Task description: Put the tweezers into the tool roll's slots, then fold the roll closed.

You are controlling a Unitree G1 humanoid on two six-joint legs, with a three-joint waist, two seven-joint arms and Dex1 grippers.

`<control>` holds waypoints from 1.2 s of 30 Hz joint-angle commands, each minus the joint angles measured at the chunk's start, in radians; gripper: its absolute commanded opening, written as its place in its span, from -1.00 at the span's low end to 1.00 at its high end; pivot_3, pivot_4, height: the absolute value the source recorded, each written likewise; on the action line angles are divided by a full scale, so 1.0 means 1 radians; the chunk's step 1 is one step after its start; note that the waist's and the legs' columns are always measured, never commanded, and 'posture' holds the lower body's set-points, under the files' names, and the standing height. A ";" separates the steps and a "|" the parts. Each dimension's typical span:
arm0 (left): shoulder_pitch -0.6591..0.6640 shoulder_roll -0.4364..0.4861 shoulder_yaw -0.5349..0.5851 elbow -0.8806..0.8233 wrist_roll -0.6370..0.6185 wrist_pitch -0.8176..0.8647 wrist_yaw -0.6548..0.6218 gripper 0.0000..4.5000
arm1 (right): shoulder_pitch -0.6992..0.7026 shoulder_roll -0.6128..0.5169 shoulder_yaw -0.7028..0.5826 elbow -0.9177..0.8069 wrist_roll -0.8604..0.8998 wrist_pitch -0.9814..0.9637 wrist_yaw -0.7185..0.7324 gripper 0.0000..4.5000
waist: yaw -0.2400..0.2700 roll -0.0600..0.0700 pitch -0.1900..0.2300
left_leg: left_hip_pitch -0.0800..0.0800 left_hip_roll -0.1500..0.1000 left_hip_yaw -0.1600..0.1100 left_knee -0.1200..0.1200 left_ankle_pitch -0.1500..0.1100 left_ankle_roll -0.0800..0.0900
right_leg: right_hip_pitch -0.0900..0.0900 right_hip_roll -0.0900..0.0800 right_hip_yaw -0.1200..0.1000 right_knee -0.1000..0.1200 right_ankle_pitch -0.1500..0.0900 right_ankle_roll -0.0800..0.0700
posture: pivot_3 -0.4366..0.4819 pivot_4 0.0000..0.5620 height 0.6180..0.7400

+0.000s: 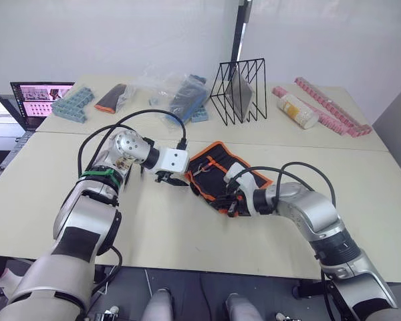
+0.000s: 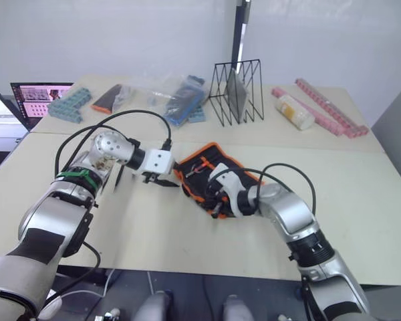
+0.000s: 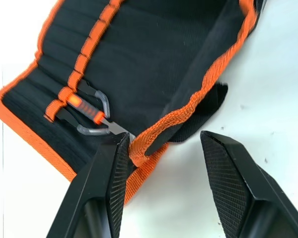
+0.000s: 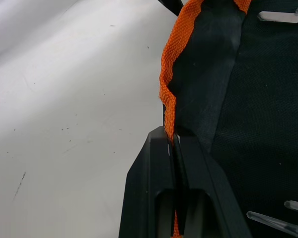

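Folding stage | right hand (image 4: 175, 144) pinches tool roll (image 1: 217, 170) trim at roll's 7 o'clock | left hand (image 3: 161, 148) part open, straddling the 9 o'clock edge, nearer | roll's long axis runs 10-to-4 on surface (image 1: 187, 241)

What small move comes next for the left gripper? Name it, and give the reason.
Probably close the left gripper on the tool roll's orange edge: that trim lies between its open fingers, the right gripper already pinches it farther along, and tweezers sit slotted.

Tool roll (image 1: 222, 175) at centre of tabletop (image 1: 187, 234), left claw (image 1: 166, 176) at its left edge, right claw (image 1: 232, 202) at its near edge, wire rack (image 1: 239, 90) behind.
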 commanded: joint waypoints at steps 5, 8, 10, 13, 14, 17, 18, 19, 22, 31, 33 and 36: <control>-0.042 -0.004 0.026 0.015 -0.018 0.004 -0.041 -0.70 | -0.007 -0.007 -0.033 -0.025 0.006 -0.005 -0.007 -1.00 | -0.001 0.000 0.000 | 0.000 0.000 -0.001 0.000 0.000 0.000 | 0.000 0.000 -0.001 0.000 0.000 0.000 | -0.05 -0.47 0.92; -0.034 0.008 0.036 0.011 -0.032 0.017 -0.092 -0.99 | -0.006 -0.012 -0.033 -0.024 0.004 -0.004 -0.007 -1.00 | -0.002 0.000 0.000 | 0.000 0.000 -0.001 0.000 0.000 0.000 | 0.000 0.000 -0.001 0.001 0.000 0.000 | -0.05 -0.47 0.92; -0.023 0.017 0.045 0.004 -0.046 0.024 -0.122 -0.99 | -0.007 -0.018 -0.034 -0.024 0.002 -0.005 -0.006 -1.00 | -0.002 0.000 0.000 | 0.000 0.000 -0.001 0.000 0.000 0.000 | 0.000 0.000 -0.002 0.001 0.000 0.000 | -0.05 -0.47 0.92; 0.000 0.026 0.051 -0.010 -0.057 0.020 -0.149 -0.99 | -0.011 -0.025 -0.034 -0.025 0.000 -0.008 -0.004 -1.00 | -0.003 0.000 0.000 | 0.000 0.000 -0.001 0.000 0.000 0.000 | 0.000 0.000 -0.002 0.001 0.000 0.000 | -0.05 -0.47 0.92; 0.007 0.028 0.051 -0.013 -0.059 0.017 -0.154 -0.99 | -0.011 -0.027 -0.033 -0.027 -0.001 -0.009 -0.004 -1.00 | -0.003 0.000 0.000 | 0.000 0.000 -0.002 0.000 0.000 0.000 | 0.000 0.000 -0.002 0.001 0.000 0.000 | -0.05 -0.47 0.92; 0.043 0.028 0.046 -0.031 -0.059 -0.001 -0.152 -0.99 | -0.005 -0.056 -0.005 -0.054 -0.016 -0.020 0.011 -1.00 | -0.003 0.000 0.000 | 0.000 0.000 -0.002 0.000 0.000 0.000 | 0.000 0.000 -0.002 0.001 0.000 0.000 | -0.05 -0.47 0.92; 0.057 0.028 0.044 -0.039 -0.059 -0.007 -0.151 -0.99 | 0.002 -0.070 0.011 -0.067 -0.029 -0.033 0.017 -1.00 | -0.003 0.000 0.000 | 0.000 0.000 -0.002 0.000 0.000 0.000 | 0.000 0.000 -0.002 0.001 0.000 0.000 | -0.05 -0.47 0.92; 0.070 0.028 0.042 -0.048 -0.060 -0.012 -0.149 -0.99 | 0.009 -0.081 0.026 -0.079 -0.042 -0.050 0.020 -1.00 | -0.002 0.000 0.000 | 0.000 0.000 -0.002 0.000 0.000 0.000 | 0.000 0.000 -0.003 0.001 0.000 0.000 | -0.05 -0.47 0.92; 0.137 0.025 0.036 -0.097 -0.075 -0.024 -0.175 -0.99 | 0.045 -0.085 0.055 -0.121 -0.051 -0.073 0.021 -1.00 | -0.003 0.000 0.000 | 0.000 0.000 -0.003 0.000 0.000 0.000 | 0.000 0.000 -0.003 0.002 0.000 0.000 | -0.05 -0.47 0.92; 0.232 0.034 -0.013 -0.185 -0.056 -0.033 -0.171 -0.99 | 0.134 -0.014 0.066 -0.081 -0.039 -0.040 -0.011 -1.00 | -0.005 0.000 0.000 | 0.004 0.000 -0.004 0.000 0.000 0.000 | 0.006 0.000 -0.004 0.002 0.000 0.000 | -0.05 -0.47 0.92; 0.239 0.034 -0.021 -0.190 -0.053 -0.032 -0.169 -0.99 | 0.144 -0.012 0.063 -0.063 -0.044 -0.031 -0.016 -1.00 | -0.005 0.000 0.000 | 0.008 0.000 -0.005 -0.001 0.000 0.000 | 0.012 0.000 -0.006 -0.001 0.000 0.000 | -0.05 -0.47 0.92; 0.246 0.041 -0.040 -0.196 -0.047 -0.029 -0.189 -1.00 | 0.155 -0.045 0.039 -0.087 -0.009 -0.010 0.034 -0.74 | -0.003 0.000 0.000 | 0.013 0.000 -0.007 -0.002 0.000 0.000 | 0.018 0.000 -0.008 -0.004 0.000 0.000 | -0.05 -0.47 0.92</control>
